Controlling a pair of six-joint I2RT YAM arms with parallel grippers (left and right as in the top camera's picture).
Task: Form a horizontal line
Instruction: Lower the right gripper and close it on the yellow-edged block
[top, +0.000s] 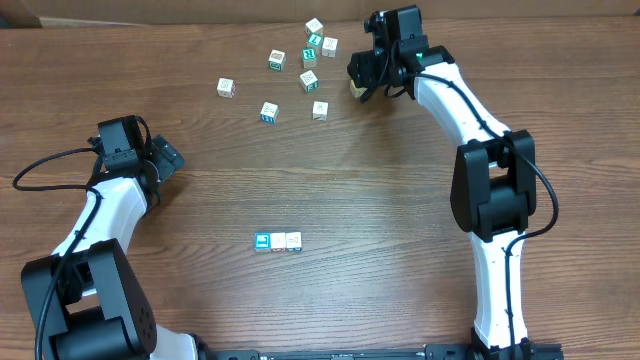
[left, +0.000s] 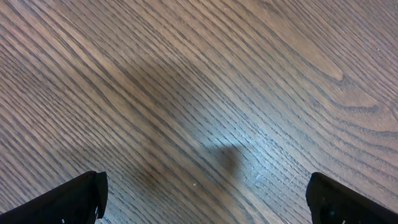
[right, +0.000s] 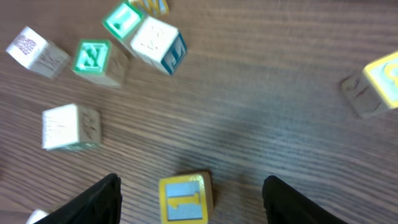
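The horizontal line (top: 277, 241) lies at the table's middle front. It shows as a short row of three touching cubes: one blue-faced at the left, then two whitish. My right gripper (top: 362, 82) is at the back, open, over a yellow-framed cube (top: 356, 89). In the right wrist view this cube (right: 185, 198) sits on the table between the two spread fingers (right: 191, 214), touching neither. My left gripper (top: 165, 158) is at the left, open and empty; its wrist view shows only bare wood between the fingers (left: 205, 202).
Several loose letter cubes lie scattered at the back, left of the right gripper, from a whitish one (top: 226, 87) to a cluster (top: 314, 40). Two lie nearer the middle (top: 269, 111) (top: 319, 110). Green-faced cubes (right: 93, 59) show in the right wrist view.
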